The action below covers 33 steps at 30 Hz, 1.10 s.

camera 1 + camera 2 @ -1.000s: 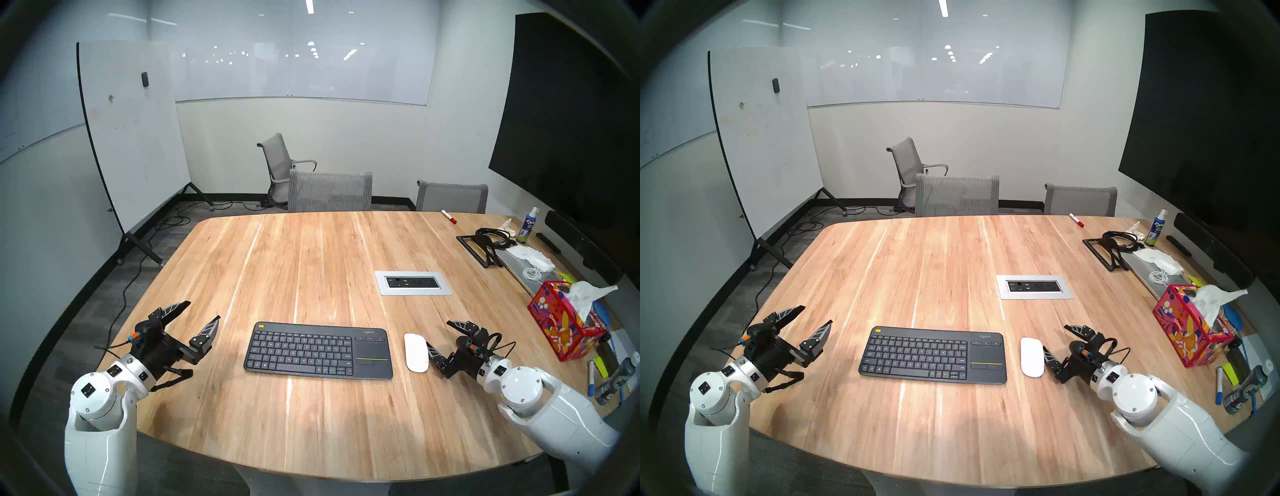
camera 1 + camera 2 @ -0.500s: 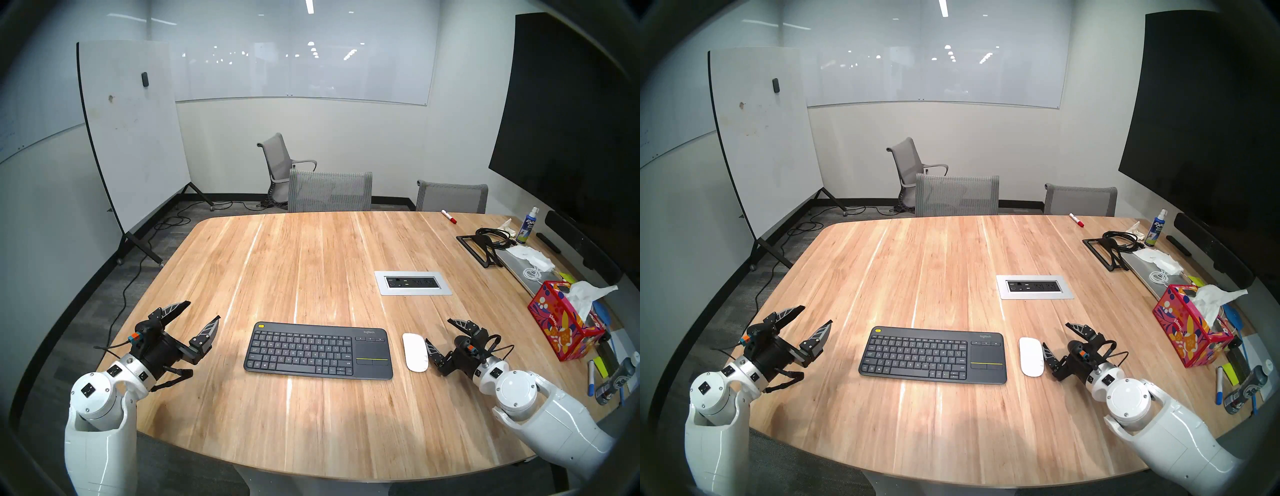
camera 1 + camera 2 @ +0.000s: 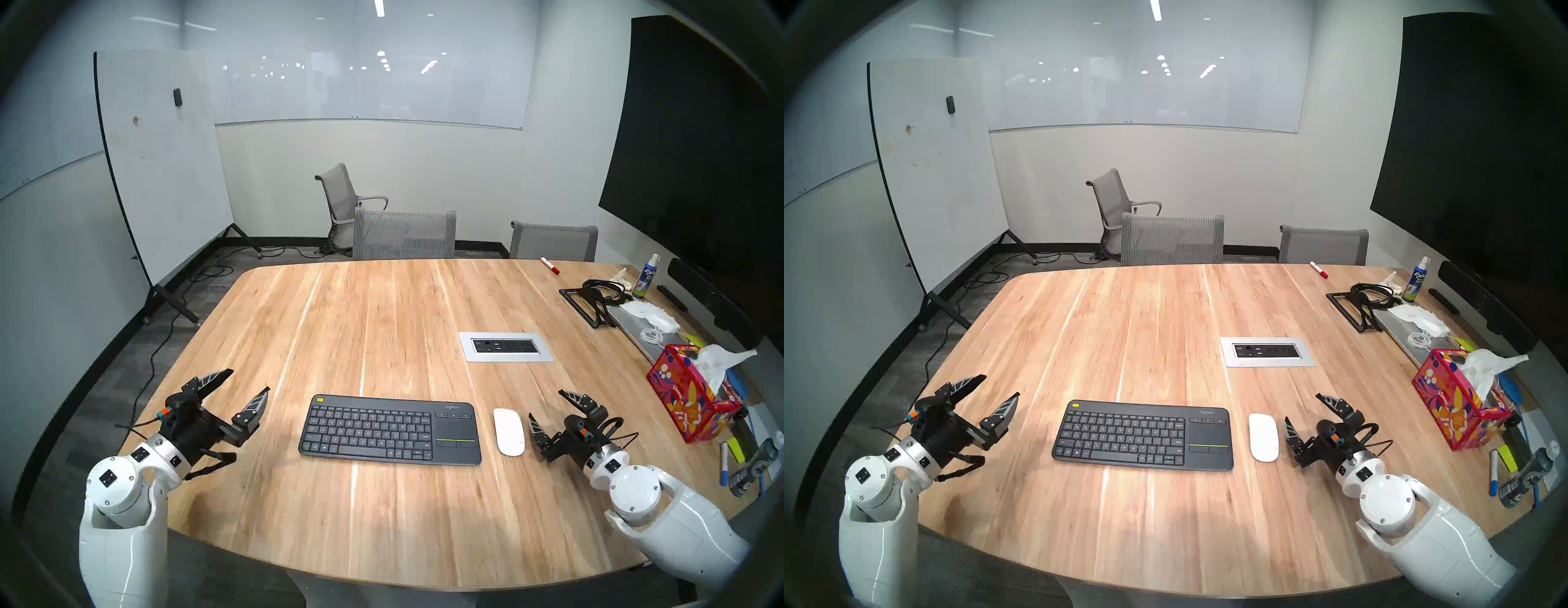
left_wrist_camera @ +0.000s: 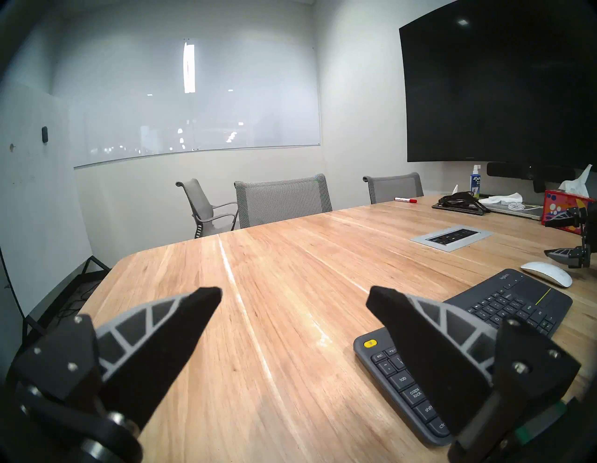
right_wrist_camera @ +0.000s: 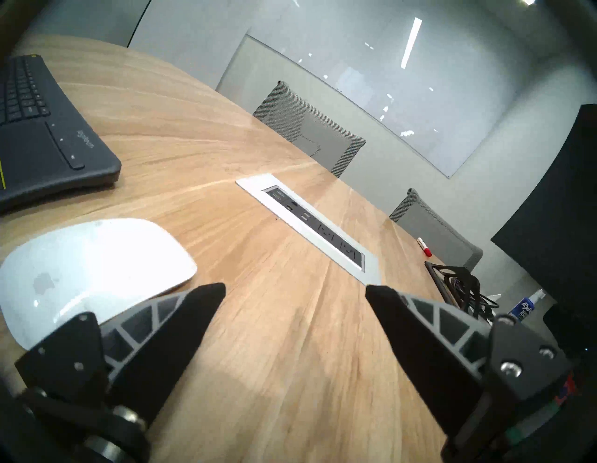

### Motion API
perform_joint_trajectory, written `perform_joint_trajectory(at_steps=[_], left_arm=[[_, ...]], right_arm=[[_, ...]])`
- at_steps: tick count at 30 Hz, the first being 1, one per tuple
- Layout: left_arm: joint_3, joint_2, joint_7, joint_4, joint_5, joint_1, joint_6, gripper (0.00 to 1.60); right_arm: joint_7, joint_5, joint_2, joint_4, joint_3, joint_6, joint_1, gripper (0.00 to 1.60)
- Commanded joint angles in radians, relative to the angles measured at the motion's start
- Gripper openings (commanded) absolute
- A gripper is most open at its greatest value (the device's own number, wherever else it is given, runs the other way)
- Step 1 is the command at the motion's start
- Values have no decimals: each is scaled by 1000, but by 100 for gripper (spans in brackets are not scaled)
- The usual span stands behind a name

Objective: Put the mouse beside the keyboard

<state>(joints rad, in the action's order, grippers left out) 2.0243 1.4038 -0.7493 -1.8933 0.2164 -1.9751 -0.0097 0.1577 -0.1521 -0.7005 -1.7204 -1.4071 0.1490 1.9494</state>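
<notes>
White mouse [image 3: 509,432] flat on the wooden table [image 3: 382,322], near the front edge toward the right corner, just beside the touchpad end of the dark grey keyboard [image 3: 390,430], a narrow strip of wood between them. Right gripper [image 3: 553,407] just right of the mouse, fingers spread wide, holding nothing, nearer finger [image 5: 168,320] close to the mouse's side but apart from it. Left gripper [image 3: 244,380] near the front left corner, also spread and empty, left of the keyboard's yellow-button end. Silver outlet panel [image 3: 505,347] set into the table farther back. Tissue box [image 3: 689,399] along the right edge.
</notes>
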Motion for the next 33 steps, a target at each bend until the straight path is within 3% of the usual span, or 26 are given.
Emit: perform_joint_trajectory(at_steps=[1,5,11,15,19,26,33], left_arm=[[-2,1,0,-13,-1,1,-2,160],[-2,1,-1,-12,0,2,-2,160],[-2,1,-1,-12,-1,2,-2,160],[-1,1,-2,-13,-1,2,-2,160],[-1,2,-1,-14,-2,1,-2,160],[-1,3,-1,-15,-2,1,-1,160],[-1,3,-1,-16,-3,1,-1,160]], right_arm=[[48,-46,5,-132,-80,87,81,160],[56,-79,-23,-176,-93,144,104,160],[81,-168,-65,-251,-112,156,165,160],[105,-218,-82,-310,-126,136,220,160],[126,-282,-85,-375,-142,71,275,160],[104,-379,-91,-365,-109,-14,259,160],[77,-382,-82,-342,-79,-30,242,160]])
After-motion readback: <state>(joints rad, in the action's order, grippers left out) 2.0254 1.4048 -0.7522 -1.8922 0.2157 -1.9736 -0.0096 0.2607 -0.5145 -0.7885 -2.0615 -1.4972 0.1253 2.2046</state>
